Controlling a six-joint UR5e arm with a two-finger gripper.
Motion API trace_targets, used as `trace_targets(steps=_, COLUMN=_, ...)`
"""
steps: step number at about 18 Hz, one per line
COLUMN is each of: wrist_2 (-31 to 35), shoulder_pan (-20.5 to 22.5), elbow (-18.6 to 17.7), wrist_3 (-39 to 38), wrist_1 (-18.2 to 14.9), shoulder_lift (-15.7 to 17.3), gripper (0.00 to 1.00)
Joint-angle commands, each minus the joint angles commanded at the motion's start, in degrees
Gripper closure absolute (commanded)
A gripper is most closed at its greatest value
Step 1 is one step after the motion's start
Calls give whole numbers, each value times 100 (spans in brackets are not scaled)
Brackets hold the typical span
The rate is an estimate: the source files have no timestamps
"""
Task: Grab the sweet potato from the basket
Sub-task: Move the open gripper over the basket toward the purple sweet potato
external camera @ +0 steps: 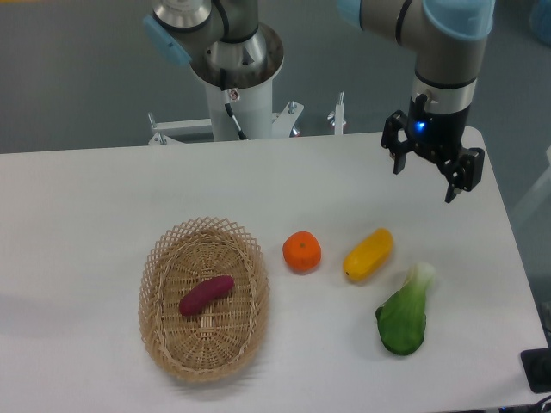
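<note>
Jaws spread and empty, the gripper (435,172) hangs above the far right part of the tabletop (86,198), well apart from anything it has to take. That tabletop is white, flat and smooth.

Far to the lower left of the jaws sits the basket (155,267), an oval, shallow piece of tan wicker with an open lattice rim; it looks light and could shift if nudged. Almost straight below the jaws, nearer the camera, lies a leafy green vegetable (402,323), soft and pale at the stalk. Between it and the jaws rests a fat yellow-orange vegetable (368,255), glossy and oblong. Left of that is a round orange (302,251) with dimpled skin.

Smallest is the sweet potato (207,295), lying slantwise on the basket's woven floor, clear of the rim. It is finger-shaped, dark magenta and smooth. I judge it light, firm and a little slippery, so the hold belongs across its thicker middle, with the jaws closing on the narrow width.
</note>
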Motion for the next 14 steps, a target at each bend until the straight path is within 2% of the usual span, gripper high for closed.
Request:
trace_targets(steps=7, wrist_2=9, shoulder_pan=-26, elbow=-26, wrist_3=0, wrist_1=-26, shoulder_lift=105, gripper=0)
trace_targets(steps=10, wrist_2=-96, shoulder_pan=-70, elbow=-307, wrist_3=-35, wrist_1=35, shoulder_lift=193, gripper=0)
trace_targets(steps=14, wrist_2=-509, shoulder_pan=-149, elbow=-544, wrist_3=-1096, wrist_1=79, shoulder_lift=395, gripper=0)
